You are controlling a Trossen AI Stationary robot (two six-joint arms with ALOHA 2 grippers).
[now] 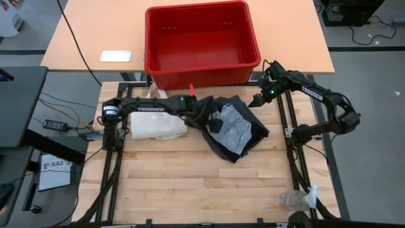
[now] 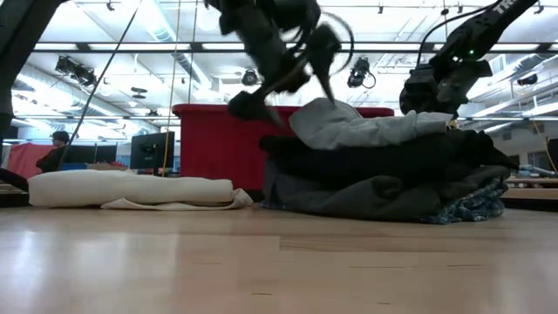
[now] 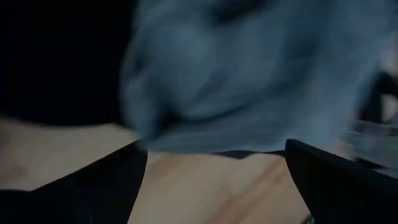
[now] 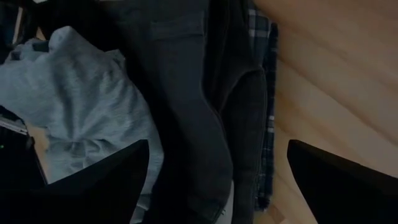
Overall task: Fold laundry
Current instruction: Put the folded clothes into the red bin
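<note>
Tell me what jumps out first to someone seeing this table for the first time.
A dark heap of laundry lies at the far middle of the wooden table, a light grey T-shirt crumpled on top. The left pincer, open, reaches into it from the left, while the right pincer hangs open at the heap's far right edge. Behind stands a big red bin, and a cream tote bag lies left of the heap.

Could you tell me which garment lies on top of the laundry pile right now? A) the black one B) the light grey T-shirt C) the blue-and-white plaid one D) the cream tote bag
B: the light grey T-shirt sits uppermost on the dark garments, with the plaid one showing only at the pile's bottom edge.
</note>
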